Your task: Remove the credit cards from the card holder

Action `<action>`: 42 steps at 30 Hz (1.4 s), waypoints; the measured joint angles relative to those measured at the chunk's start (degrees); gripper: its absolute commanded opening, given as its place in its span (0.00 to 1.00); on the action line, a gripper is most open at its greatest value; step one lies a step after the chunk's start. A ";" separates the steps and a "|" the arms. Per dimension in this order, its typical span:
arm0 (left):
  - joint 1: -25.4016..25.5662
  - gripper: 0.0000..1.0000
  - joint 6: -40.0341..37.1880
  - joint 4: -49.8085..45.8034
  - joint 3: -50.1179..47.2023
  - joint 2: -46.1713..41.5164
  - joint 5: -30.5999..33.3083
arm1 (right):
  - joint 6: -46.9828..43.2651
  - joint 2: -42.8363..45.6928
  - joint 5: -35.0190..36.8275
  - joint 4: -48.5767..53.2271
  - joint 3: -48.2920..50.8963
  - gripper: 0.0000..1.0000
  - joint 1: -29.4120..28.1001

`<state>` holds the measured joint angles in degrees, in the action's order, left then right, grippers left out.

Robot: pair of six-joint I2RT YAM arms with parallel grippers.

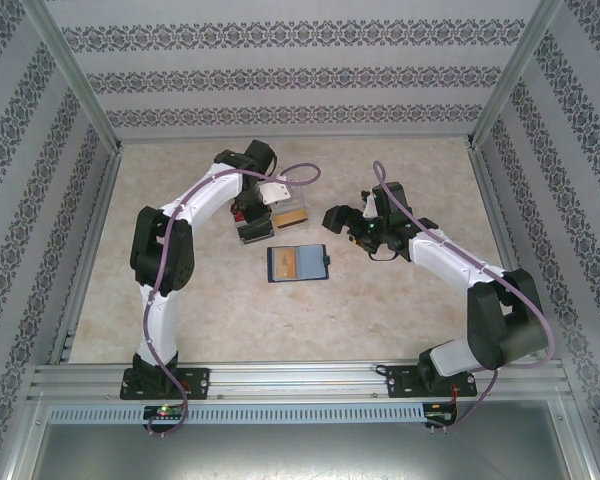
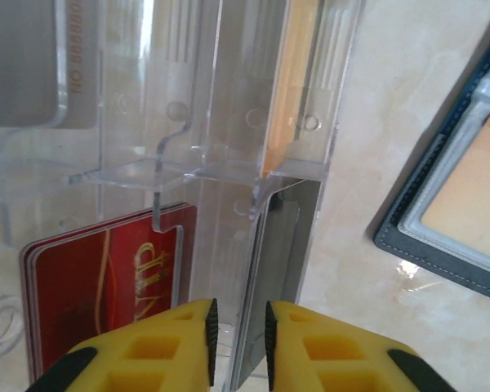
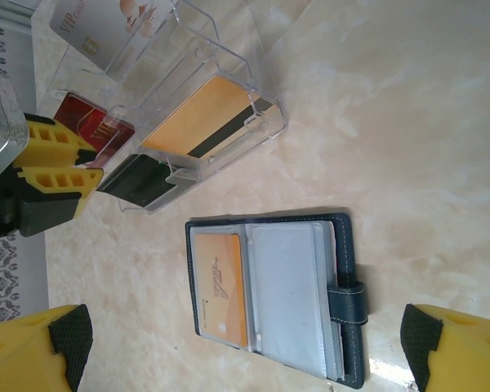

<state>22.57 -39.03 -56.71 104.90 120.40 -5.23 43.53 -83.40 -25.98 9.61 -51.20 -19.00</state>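
Note:
The navy card holder lies open on the table, its closure tab on the right. One orange credit card sits in its left clear sleeve; the right sleeve looks blank. Four more cards stand in a clear acrylic rack: white, red, orange-gold and black. My left gripper is at the rack, jaws narrowly apart astride the black card's edge, with a gap at the left pad. My right gripper hovers wide open to the right of the holder.
The rack stands just behind the card holder at mid-table. Patterned walls and metal frame posts enclose the marble-look tabletop. Both arms reach in from the near rail, left arm over the rack, right arm to the holder's right.

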 measured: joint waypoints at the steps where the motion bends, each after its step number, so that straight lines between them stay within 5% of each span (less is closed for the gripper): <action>1: -0.02 0.28 0.00 0.39 -0.04 0.00 0.37 | 0.00 0.02 0.00 0.07 0.00 0.98 0.00; 10: -0.02 0.59 5.11 6.43 -5.05 -5.16 1.20 | -0.55 0.15 1.77 2.56 -0.66 0.94 -2.62; 17: -0.02 0.86 20.15 17.90 -18.64 -23.69 2.34 | -2.19 -3.89 4.52 5.20 -6.34 0.60 -9.86; 21: 0.00 1.00 30.12 23.34 -26.64 -31.50 4.92 | -1.55 -10.01 4.55 5.20 -9.68 0.50 -13.33; 31: -0.02 0.99 51.58 24.70 -42.18 -40.41 10.21 | 2.10 -21.88 6.16 3.93 -14.19 0.33 -17.14; 42: -0.02 1.00 63.78 26.18 -47.21 -41.18 -0.39 | 3.21 -25.86 8.83 3.87 -16.02 0.30 -17.16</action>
<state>22.55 24.75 -30.52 57.69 79.22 -5.63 46.74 -109.25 -17.15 13.47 -67.22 -36.16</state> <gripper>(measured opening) 0.994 0.303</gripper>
